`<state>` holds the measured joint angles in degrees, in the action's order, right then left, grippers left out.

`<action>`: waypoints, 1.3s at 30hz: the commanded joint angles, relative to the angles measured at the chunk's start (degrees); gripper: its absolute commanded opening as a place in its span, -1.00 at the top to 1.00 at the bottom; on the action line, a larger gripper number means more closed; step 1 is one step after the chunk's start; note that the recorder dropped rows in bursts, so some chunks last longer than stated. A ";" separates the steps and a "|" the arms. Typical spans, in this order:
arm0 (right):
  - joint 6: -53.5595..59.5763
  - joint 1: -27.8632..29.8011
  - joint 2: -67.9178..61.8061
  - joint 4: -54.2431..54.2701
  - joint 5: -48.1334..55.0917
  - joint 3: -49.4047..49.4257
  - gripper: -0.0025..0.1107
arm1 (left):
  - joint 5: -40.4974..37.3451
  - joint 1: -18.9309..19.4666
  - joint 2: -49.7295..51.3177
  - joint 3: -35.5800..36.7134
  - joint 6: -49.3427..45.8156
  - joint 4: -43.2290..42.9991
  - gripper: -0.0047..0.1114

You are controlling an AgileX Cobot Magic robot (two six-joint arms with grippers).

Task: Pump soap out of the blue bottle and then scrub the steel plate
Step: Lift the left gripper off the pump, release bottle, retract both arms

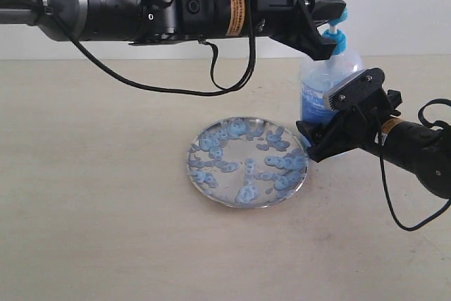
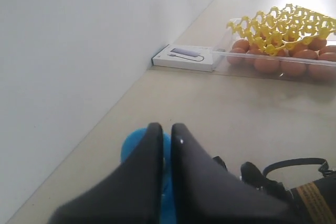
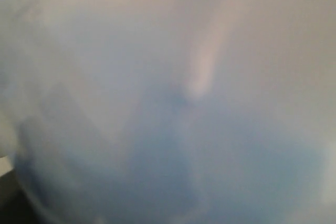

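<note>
At the right of the pale table [image 1: 106,195], the blue bottle [image 1: 318,79] stands upright just beside the far right rim of the steel plate [image 1: 211,199]. Whether the two touch cannot be determined. The plate lies flat near the table's centre, its face scattered with pale blue blobs and rings of soap [image 1: 236,130]. The left gripper [image 1: 325,40] reaches across from the left and sits at the bottle's bright blue pump head [image 1: 340,17]. In the left wrist view its jaws are drawn together with only a thin slit between them, and the pump head [image 2: 134,148] shows directly under the fingers [image 2: 147,156]. The right gripper [image 1: 331,114] comes in low from the right and grips the bottle's lower body, with the ribbed wrist camera housing by the label and both fingers lower down. The right wrist view is filled by a blurred blue-grey surface and no detail is legible there. In the left wrist view, against the white wall [image 2: 79,51], lie a white box [image 2: 186,57] and a clear tray of brown eggs [image 2: 286,64] under a yellow mesh [image 2: 283,27].
</note>
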<state>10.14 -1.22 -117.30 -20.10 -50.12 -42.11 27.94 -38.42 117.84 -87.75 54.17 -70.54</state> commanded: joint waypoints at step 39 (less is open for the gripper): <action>-11.80 0.01 15.71 2.99 0.23 3.44 -0.88 | -23.99 2.57 -61.64 53.60 -27.68 29.84 0.85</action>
<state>0.73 -1.16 -109.38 -16.00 -53.98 -40.23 7.53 -36.07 61.06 -36.43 26.82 -41.92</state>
